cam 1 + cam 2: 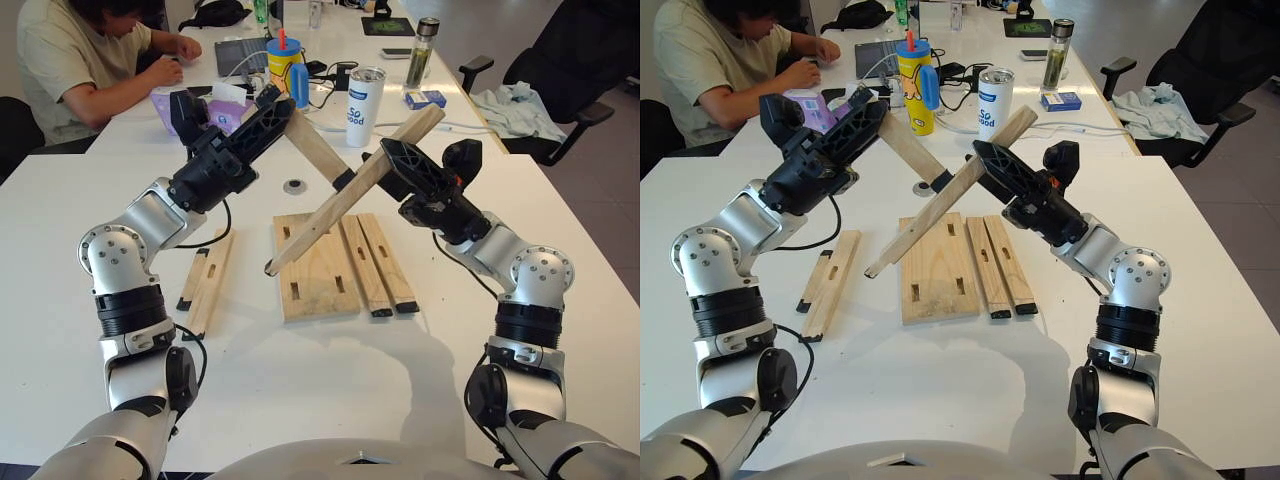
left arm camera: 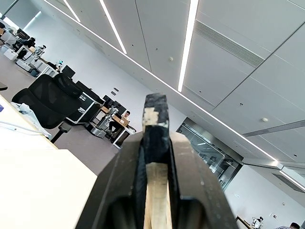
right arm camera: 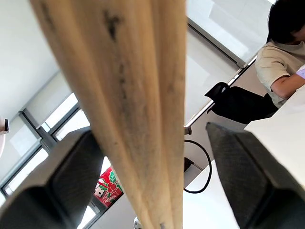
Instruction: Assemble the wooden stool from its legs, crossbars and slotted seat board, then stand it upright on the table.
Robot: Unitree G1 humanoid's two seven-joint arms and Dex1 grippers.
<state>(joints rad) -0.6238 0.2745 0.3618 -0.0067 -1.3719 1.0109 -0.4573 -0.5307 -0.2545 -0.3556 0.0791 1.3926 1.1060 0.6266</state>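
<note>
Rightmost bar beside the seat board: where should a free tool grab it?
Mid-length on the rightmost bar, from straight above, closing across its narrow width: it lies flat, lengthwise away from the robot. Its outer side is free; the neighbouring bar lies close along the inner side, so space there looks tight.

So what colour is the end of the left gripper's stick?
Black end on a pale wooden stick, best seen in the left wrist view.

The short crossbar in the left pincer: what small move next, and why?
Probably push the short crossbar, held by the left pincer, into the long leg held by the right pincer: its dark tip seems to meet the leg's middle.
</note>
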